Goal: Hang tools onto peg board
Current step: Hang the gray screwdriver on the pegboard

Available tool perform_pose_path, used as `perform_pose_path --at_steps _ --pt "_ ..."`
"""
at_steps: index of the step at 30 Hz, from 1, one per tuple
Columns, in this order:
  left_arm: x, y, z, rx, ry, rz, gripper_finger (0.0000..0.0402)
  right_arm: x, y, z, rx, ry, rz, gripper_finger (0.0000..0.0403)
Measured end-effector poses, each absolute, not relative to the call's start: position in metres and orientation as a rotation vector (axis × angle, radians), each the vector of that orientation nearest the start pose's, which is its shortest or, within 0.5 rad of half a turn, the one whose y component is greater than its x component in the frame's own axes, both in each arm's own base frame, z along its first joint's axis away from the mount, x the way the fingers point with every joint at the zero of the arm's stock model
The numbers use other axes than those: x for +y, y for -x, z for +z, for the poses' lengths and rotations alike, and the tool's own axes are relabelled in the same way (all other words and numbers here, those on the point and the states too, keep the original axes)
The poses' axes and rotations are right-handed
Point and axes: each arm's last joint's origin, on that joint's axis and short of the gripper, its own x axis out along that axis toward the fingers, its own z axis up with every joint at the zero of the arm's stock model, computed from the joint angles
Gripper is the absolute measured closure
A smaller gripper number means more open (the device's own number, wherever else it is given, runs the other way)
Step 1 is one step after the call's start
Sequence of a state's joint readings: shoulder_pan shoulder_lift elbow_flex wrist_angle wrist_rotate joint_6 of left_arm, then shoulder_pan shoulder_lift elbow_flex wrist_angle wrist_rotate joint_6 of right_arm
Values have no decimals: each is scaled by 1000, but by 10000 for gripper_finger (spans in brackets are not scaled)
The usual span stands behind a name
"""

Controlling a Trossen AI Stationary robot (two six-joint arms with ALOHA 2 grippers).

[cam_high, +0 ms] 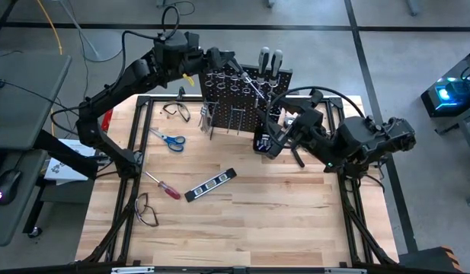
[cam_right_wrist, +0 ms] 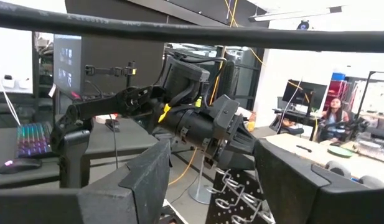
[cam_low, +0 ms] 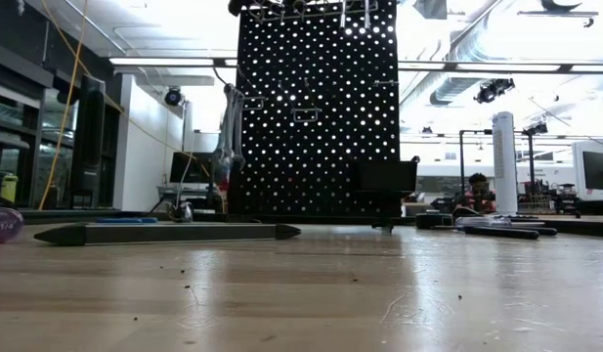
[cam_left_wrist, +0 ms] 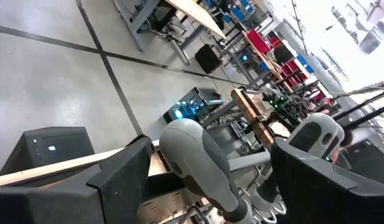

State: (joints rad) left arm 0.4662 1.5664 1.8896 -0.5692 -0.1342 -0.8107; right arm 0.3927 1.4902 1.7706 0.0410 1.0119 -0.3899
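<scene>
On the left part of the table [cam_high: 242, 221], several tools still lie flat, presumably waiting their turn: blue-handled scissors [cam_high: 169, 139] near the back, a red-handled screwdriver [cam_high: 164, 187] further forward, and a dark flat bar [cam_high: 210, 185] just beside it. Two pairs of clear glasses, one at the back [cam_high: 177, 111] and one at the front left edge [cam_high: 145, 210], are not tools to hang.

The left gripper [cam_high: 233, 65] is raised over the top left of the peg board [cam_high: 246, 99], fingers apart. In its wrist view the fingers [cam_left_wrist: 120, 177] flank one of two grey, rounded handles [cam_left_wrist: 198, 162] without visibly pressing on it, so it looks either freshly let go or about to be grasped; I cannot tell which. Those handles [cam_high: 270, 59] stick up above the board's top edge, which suggests two screwdrivers hung with their grips upward.

The board stands upright at the back middle of the table, with silver tools already dangling from its hooks [cam_high: 236, 118].

The right gripper [cam_high: 279, 137] is raised beside the board's right end, fingers apart and holding nothing visible. It appears to be waiting clear of the left arm's work.
</scene>
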Motion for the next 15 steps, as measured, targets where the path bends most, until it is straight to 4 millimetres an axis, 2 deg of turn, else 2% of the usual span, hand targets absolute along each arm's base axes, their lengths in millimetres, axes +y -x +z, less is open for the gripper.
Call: perform_pose_path --at_steps 8,15 --pt "151 -300 471 -15 829 736 102 91 -283 518 -140 123 -646 181" --pt "150 -313 462 -6 825 745 175 91 -283 518 -149 105 -636 181"
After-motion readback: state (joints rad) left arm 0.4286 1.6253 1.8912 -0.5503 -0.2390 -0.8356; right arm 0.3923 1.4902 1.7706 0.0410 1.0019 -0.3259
